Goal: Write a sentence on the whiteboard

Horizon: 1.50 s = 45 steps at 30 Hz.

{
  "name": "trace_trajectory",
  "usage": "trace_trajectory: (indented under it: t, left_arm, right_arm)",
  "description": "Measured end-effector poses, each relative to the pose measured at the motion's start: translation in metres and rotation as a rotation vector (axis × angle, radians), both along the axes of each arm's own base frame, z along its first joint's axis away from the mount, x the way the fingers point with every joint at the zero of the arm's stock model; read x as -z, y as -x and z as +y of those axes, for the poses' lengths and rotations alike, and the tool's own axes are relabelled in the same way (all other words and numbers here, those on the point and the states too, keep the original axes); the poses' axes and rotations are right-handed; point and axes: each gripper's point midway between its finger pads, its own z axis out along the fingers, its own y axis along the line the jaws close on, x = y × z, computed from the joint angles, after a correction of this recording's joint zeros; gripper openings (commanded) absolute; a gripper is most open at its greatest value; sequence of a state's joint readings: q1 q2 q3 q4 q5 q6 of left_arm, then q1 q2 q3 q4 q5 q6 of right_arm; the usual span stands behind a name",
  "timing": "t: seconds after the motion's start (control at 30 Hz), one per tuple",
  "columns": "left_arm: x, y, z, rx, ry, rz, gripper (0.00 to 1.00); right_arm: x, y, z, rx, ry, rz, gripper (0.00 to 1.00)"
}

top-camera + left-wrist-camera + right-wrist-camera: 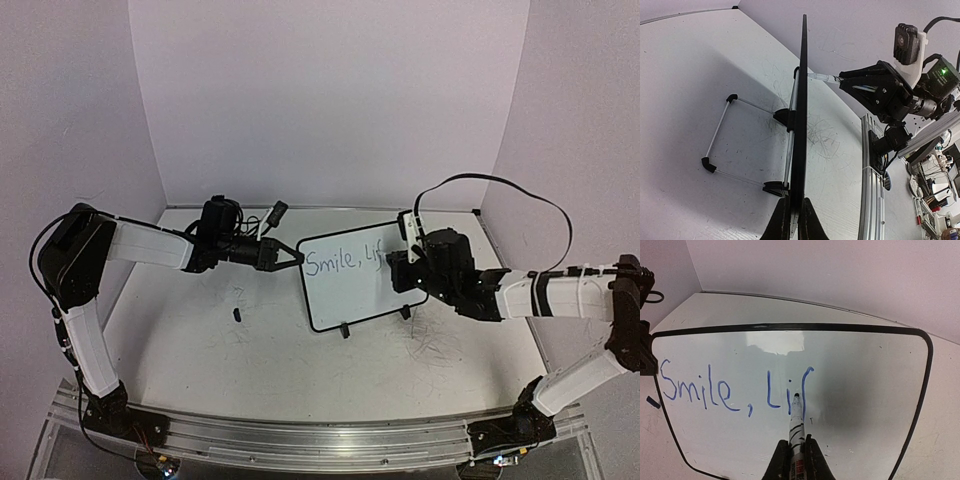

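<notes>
Right gripper [797,444] clamped on a marker [796,422], tip touching the whiteboard [865,390] mid-face. Left gripper [796,207] pinches the whiteboard's left edge, board upright. Sentence [715,390] reads "Smile, Lif": last word unfinished, likely more left to write.

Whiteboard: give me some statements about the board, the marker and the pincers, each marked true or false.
1. The left pincer grips the whiteboard by its edge. True.
2. The right pincer holds a marker. True.
3. The sentence is complete. False: it reads only "Smile, Lif".
4. The whiteboard lies flat. False: it stands upright on its feet.
5. The marker is capped. False: its tip is bare, at the board's face.
</notes>
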<state>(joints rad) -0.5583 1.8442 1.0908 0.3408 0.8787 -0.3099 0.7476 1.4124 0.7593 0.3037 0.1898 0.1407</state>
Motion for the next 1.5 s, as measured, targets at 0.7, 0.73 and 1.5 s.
trace_trajectory:
  t: [0.7, 0.73, 1.5]
  left_arm:
    - [0.000, 0.000, 0.000, 0.000, 0.000, 0.000, 0.00]
    - [0.000, 0.000, 0.000, 0.000, 0.000, 0.000, 0.00]
    - [0.000, 0.000, 0.000, 0.000, 0.000, 0.000, 0.00]
  right_arm:
    - [-0.052, 0.023, -0.021, -0.028, -0.071, -0.121, 0.00]
    - [-0.048, 0.024, -0.019, -0.040, -0.060, -0.113, 0.00]
    - [-0.024, 0.020, -0.009, -0.080, 0.006, -0.071, 0.00]
